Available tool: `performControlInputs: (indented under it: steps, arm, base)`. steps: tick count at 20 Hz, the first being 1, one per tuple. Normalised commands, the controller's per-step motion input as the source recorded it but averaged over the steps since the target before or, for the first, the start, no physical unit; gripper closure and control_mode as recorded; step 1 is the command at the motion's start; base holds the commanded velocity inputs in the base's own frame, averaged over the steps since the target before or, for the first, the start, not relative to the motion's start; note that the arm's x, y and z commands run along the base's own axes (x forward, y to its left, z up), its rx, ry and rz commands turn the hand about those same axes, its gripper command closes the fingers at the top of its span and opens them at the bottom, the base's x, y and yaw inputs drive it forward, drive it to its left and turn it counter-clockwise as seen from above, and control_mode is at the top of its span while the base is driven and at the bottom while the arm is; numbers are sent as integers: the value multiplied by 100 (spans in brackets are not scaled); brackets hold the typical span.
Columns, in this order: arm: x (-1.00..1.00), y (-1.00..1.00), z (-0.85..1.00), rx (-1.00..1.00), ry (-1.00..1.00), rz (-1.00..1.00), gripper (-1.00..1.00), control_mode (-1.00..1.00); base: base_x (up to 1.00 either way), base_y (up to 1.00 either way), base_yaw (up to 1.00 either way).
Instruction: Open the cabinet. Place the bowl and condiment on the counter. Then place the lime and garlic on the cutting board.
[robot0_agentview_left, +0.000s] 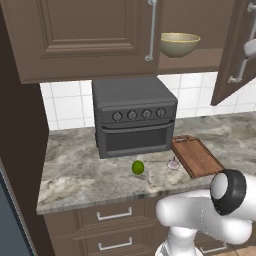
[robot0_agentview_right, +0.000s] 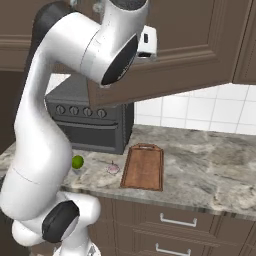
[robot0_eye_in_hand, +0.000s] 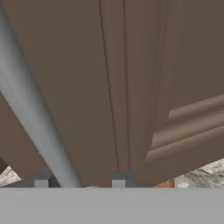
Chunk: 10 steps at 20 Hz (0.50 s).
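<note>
- We judge the task to be in its first step: the right door (robot0_agentview_left: 235, 55) of the cabinet (robot0_agentview_left: 85, 35) stands swung out, while its left door is shut.
- With the door out, the bowl (robot0_agentview_left: 179, 44) sits on the open shelf, at about 1 o'clock in the left base view; it has not yet reached the counter (robot0_agentview_left: 80, 170).
- We cannot find the condiment anywhere; it may be hidden deeper on the shelf.
- The lime (robot0_agentview_left: 138, 167) lies on the counter in front of the toaster oven (robot0_agentview_left: 134, 116), and the garlic (robot0_agentview_left: 173, 164) lies at its 3 o'clock, just beside the near left edge of the cutting board (robot0_agentview_left: 197, 156). Neither is on the board, so both placements remain.
- In the hand view the gripper (robot0_eye_in_hand: 80, 181) straddles the door's silver bar handle (robot0_eye_in_hand: 33, 118): one fingertip (robot0_eye_in_hand: 41, 180) at 7 o'clock, the other at 6 o'clock, the bar between them. They stand partly spread around it; whether they pinch it we cannot tell.
- The left base view gives us the shelf and bowl, which the right base view hides behind the door and the arm.
- The right base view gives the whole board (robot0_agentview_right: 144, 167), bare, with lime (robot0_agentview_right: 77, 161) and garlic (robot0_agentview_right: 113, 168) at its 9 o'clock.
</note>
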Motion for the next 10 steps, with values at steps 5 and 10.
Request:
performControlInputs:
  steps: [5,10]
  arm:
    - [-6,0,-1,-1,-3,0,-100,-100]
    - [-56,-31,-6,0,-10,5,-100,-100]
  base:
    - [0,0,0]
    - [0,0,0]
